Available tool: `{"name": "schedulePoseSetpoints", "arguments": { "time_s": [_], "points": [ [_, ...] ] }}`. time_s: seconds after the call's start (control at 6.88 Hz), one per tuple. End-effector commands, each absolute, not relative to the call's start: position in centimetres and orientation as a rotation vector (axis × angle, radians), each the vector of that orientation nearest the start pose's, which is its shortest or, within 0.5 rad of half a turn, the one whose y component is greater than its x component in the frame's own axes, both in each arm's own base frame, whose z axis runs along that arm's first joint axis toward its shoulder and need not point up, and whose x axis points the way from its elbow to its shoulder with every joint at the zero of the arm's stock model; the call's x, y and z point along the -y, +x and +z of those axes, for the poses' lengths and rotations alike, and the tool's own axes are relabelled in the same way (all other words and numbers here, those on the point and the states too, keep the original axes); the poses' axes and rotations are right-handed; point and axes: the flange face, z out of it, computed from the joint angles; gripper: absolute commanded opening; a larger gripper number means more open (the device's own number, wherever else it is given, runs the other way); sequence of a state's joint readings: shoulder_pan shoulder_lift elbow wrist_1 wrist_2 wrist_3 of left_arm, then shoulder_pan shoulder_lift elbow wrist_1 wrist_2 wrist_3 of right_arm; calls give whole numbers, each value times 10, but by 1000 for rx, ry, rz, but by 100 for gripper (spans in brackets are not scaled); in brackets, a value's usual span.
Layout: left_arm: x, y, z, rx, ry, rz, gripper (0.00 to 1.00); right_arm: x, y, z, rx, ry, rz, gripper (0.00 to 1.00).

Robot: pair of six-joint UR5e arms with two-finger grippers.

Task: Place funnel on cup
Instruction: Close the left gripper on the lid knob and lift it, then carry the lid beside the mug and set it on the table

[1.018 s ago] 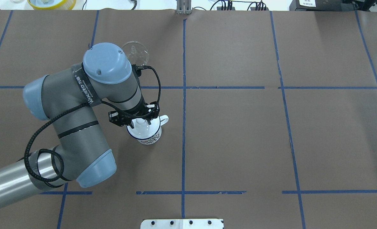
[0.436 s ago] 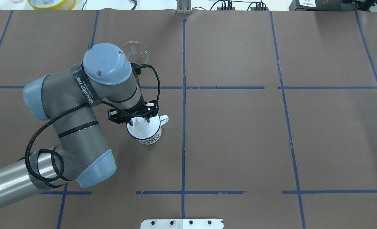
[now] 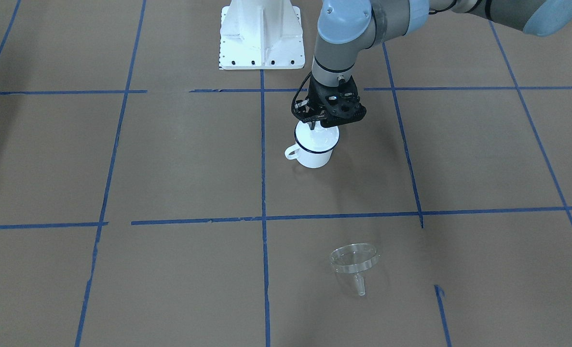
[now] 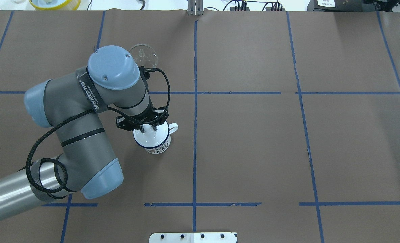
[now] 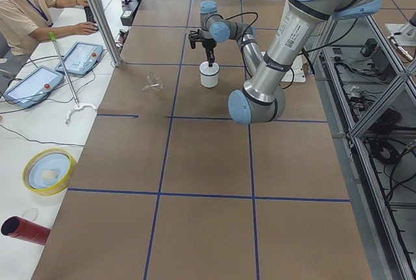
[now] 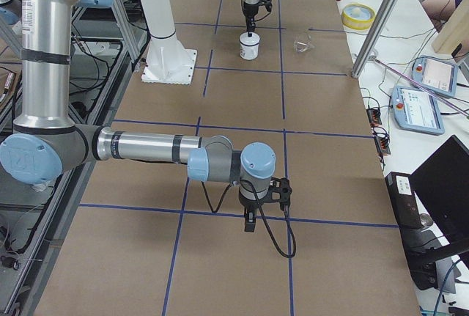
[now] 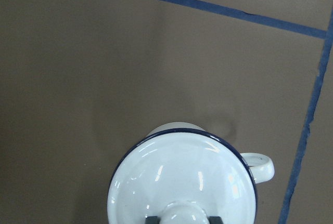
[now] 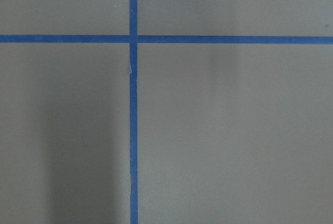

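Observation:
The cup (image 3: 314, 157), a white enamel mug with a dark blue rim, stands left of the table's centre in the overhead view (image 4: 158, 147). A round white knobbed lid (image 3: 320, 139) sits on it. My left gripper (image 4: 148, 127) hangs straight above it, shut on the lid's knob (image 7: 184, 212), a dark finger on each side. The clear funnel (image 4: 144, 56) lies on its side farther out on the table (image 3: 354, 260), apart from the cup. My right gripper (image 6: 249, 226) hangs near the table far from both; I cannot tell whether it is open or shut.
The table is covered in brown paper with a blue tape grid (image 4: 195, 92). The white robot base plate (image 3: 261, 33) is behind the cup. A yellow-rimmed bowl (image 4: 55, 3) sits beyond the far edge. An operator and tablets (image 5: 32, 85) are at the side bench.
My left gripper has closed on the lid's knob, and the mug has shifted by a few pixels. The funnel has not moved.

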State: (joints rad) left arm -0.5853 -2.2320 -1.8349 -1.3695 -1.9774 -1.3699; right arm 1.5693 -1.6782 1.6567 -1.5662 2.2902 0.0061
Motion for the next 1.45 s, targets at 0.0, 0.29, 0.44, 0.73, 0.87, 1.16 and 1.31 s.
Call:
{"name": "schedulePoseSetpoints", "arguments": {
  "time_s": [0.0, 0.29, 0.44, 0.73, 0.87, 1.16, 1.31],
  "points": [
    [426, 473, 183, -818, -83, -214, 0, 445, 67, 670, 719, -19, 10, 100],
    [429, 453, 165, -854, -58, -227, 0, 445, 67, 670, 719, -19, 10, 100],
    [435, 426, 153, -870, -37, -256, 0, 445, 67, 670, 719, -19, 10, 100],
    [471, 356, 163, -854, 11, -366, 0, 445, 67, 671, 719, -20, 11, 100],
    [464, 336, 184, -839, 40, -313, 0, 445, 67, 670, 719, -19, 10, 100],
    [454, 325, 252, -791, 26, -285, 0, 445, 67, 670, 719, -19, 10, 100],
    [450, 325, 297, -823, 26, -272, 0, 445, 67, 670, 719, -19, 10, 100]
  ]
}}
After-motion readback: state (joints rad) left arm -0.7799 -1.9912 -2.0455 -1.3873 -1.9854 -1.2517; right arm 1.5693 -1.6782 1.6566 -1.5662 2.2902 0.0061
